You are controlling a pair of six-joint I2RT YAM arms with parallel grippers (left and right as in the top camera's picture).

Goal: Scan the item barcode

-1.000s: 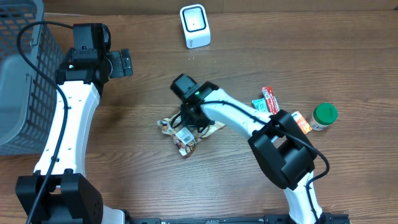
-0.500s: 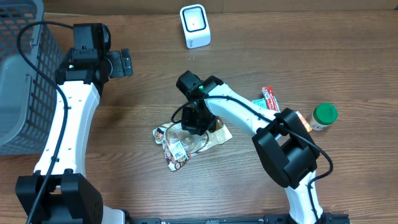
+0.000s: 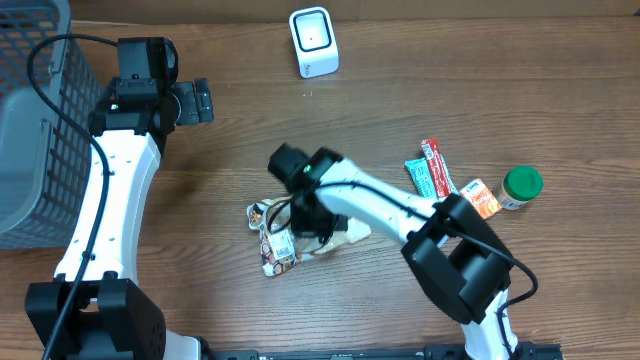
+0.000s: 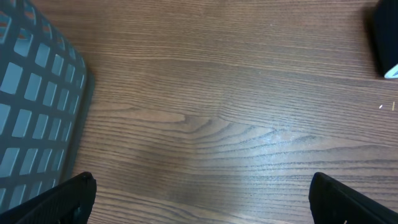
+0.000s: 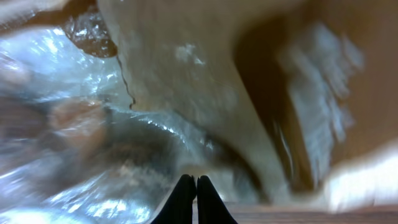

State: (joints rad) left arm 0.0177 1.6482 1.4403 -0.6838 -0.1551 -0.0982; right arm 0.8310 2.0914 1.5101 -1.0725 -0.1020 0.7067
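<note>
Right pincer [image 5: 190, 194] was closed, tips against the snack packet [image 3: 276, 240]; a grip could not be confirmed. Packet lay on the worktop [image 3: 520, 80], well apart from the scanner [image 3: 313, 42], nearer the arms' bases. Left pincer [image 3: 198, 101] stood open, left of the scanner.

**Brown wood, bright wrappers**

The wood-grain surface [image 3: 500, 80] is warm brown with darker streaks. The grey plastic basket [image 3: 25, 120] has walls in a square lattice. The white boxy barcode scanner [image 3: 313, 42] has a dark window. The clear crinkled plastic bag [image 3: 275, 240] glints silver over tan and brown contents and bears a white printed label [image 3: 283, 243] with black marks. The slim packet [image 3: 436, 165] is red, the flat packet [image 3: 421, 176] teal and the small packet [image 3: 483, 197] orange. The small jar [image 3: 522, 183] has a green lid. The robot arms [image 3: 110, 190] are white with black joints.
</note>
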